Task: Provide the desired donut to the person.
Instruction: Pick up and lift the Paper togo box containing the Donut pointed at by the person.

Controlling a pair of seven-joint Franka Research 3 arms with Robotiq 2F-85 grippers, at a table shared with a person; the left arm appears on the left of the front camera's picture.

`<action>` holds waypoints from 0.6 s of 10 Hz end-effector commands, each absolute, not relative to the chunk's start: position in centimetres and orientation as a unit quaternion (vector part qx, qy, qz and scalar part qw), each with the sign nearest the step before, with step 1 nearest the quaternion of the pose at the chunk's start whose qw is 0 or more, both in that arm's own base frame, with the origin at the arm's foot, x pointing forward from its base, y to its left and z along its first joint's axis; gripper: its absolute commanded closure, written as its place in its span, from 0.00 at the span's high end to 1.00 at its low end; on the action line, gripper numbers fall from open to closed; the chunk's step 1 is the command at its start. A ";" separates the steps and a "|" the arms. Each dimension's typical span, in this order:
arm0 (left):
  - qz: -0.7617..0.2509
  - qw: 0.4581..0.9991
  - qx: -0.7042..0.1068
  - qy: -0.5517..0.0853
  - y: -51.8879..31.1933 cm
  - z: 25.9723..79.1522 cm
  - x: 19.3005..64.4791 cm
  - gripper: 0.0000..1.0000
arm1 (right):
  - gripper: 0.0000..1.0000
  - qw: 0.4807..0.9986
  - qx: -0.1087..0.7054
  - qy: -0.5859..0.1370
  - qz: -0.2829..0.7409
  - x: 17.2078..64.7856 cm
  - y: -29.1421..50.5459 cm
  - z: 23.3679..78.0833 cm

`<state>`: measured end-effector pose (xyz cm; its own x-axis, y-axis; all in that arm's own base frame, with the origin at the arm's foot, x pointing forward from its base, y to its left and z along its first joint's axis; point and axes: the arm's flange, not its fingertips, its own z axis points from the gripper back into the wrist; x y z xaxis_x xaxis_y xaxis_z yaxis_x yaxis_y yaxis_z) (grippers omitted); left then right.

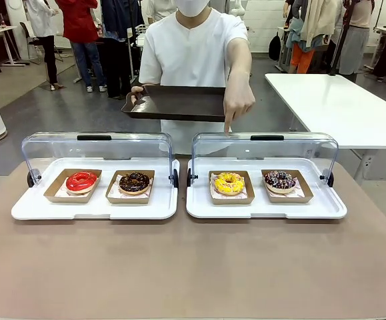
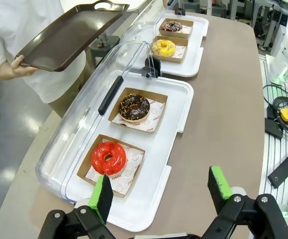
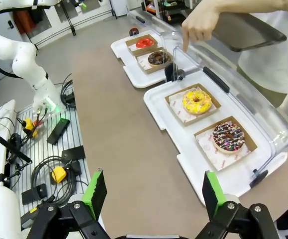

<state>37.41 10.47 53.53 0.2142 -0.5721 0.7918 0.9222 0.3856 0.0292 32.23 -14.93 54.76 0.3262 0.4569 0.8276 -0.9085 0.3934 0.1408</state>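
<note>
Though well beyond fingers, yellow donut

Free tabletop; hand by raised lid

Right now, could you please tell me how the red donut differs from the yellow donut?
The red donut has a plain glossy glaze; the yellow donut looks bumpy. The red donut sits in the left tray, the yellow donut in the right tray. The person's hand points down toward the yellow donut, not the red one. Both are rings in brown boxes.
</note>
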 end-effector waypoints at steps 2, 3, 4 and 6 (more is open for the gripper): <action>-0.503 0.741 -0.236 -0.377 10.5 53.5 37.4 1.00 | 1.00 0.748 0.316 -0.365 0.457 32.3 -14.8 54.8; -0.503 0.741 -0.236 -0.377 10.5 53.5 37.4 1.00 | 1.00 0.748 0.316 -0.365 0.457 32.3 -14.8 54.8; -0.503 0.741 -0.236 -0.377 10.5 53.5 37.4 1.00 | 1.00 0.748 0.316 -0.365 0.457 32.3 -14.8 54.8; -0.503 0.741 -0.236 -0.377 10.5 53.5 37.4 1.00 | 1.00 0.748 0.316 -0.365 0.457 32.3 -14.8 54.8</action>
